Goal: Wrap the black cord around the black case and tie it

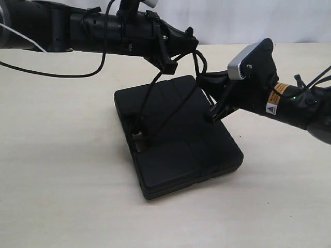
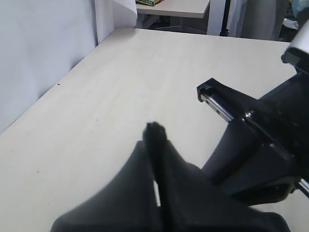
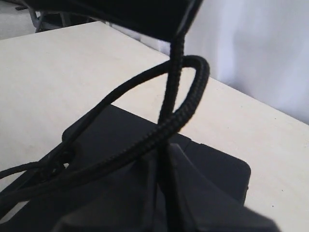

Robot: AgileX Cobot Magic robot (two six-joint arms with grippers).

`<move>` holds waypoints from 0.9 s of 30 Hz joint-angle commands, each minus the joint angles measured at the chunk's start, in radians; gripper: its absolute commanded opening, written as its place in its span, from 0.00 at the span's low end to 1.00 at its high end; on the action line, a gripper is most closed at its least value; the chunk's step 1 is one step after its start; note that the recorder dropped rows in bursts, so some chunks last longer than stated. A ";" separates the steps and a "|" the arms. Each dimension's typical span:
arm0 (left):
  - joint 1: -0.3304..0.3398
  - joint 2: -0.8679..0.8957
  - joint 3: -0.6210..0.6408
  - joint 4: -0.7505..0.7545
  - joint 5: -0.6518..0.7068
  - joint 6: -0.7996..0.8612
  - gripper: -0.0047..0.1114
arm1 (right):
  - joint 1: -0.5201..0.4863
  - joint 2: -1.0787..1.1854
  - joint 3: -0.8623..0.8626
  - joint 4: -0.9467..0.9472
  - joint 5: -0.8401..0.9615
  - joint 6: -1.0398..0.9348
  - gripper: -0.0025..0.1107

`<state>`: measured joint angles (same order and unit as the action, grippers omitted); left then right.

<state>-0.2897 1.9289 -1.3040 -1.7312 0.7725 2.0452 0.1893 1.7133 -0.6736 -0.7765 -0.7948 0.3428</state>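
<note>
Item 1. The flat rectangular matte black plastic case (image 1: 186,150) lies flat on the pale beige table (image 1: 62,181), in the centre of the exterior view. One corner points toward the lower edge of the frame.

Item 2. The long thin black braided cord (image 3: 200,77) rises from the left edge of the case in two strands. These slant up across its top face toward the upper centre of the exterior view. There the cord forms a loop in the air above the case's far corner.

Item 3. The left gripper (image 1: 192,45) enters from the upper left of the exterior view and sits above that far corner. In its own wrist view the fingertips (image 2: 154,129) are pressed together and the cord shows between them. In the right wrist view a straight strand runs up into this gripper, consistent with a pinch on the black braided cord.

Item 4. The right gripper (image 3: 163,154) enters from the right of the exterior view, well above the table near the case's far right corner. Its jaws are clenched. The same straight strand emerges from between them, so it is grasping the black braided cord.
</note>
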 commanded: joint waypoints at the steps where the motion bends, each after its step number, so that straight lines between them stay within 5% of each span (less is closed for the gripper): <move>1: -0.001 -0.002 -0.005 -0.013 0.002 -0.009 0.04 | -0.001 -0.008 0.000 0.082 0.085 0.013 0.06; 8: -0.001 -0.003 -0.005 -0.013 0.043 -0.020 0.04 | -0.001 -0.087 0.000 0.141 0.256 0.013 0.11; 15: -0.001 -0.005 -0.005 -0.013 0.049 -0.036 0.04 | -0.003 -0.175 0.000 0.141 0.357 0.107 0.60; 17: -0.001 -0.012 -0.007 -0.013 0.050 -0.036 0.04 | -0.003 -0.213 0.000 0.141 0.406 0.084 0.65; 21: -0.001 -0.047 -0.012 -0.013 0.073 -0.038 0.04 | 0.000 -0.336 0.000 0.097 0.412 0.097 0.59; 27: -0.001 -0.094 -0.018 -0.013 0.111 -0.038 0.04 | 0.000 -0.419 0.000 -0.211 0.282 0.288 0.44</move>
<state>-0.2897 1.8631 -1.3083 -1.7266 0.8425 2.0162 0.1895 1.3079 -0.6754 -0.8562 -0.4404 0.5459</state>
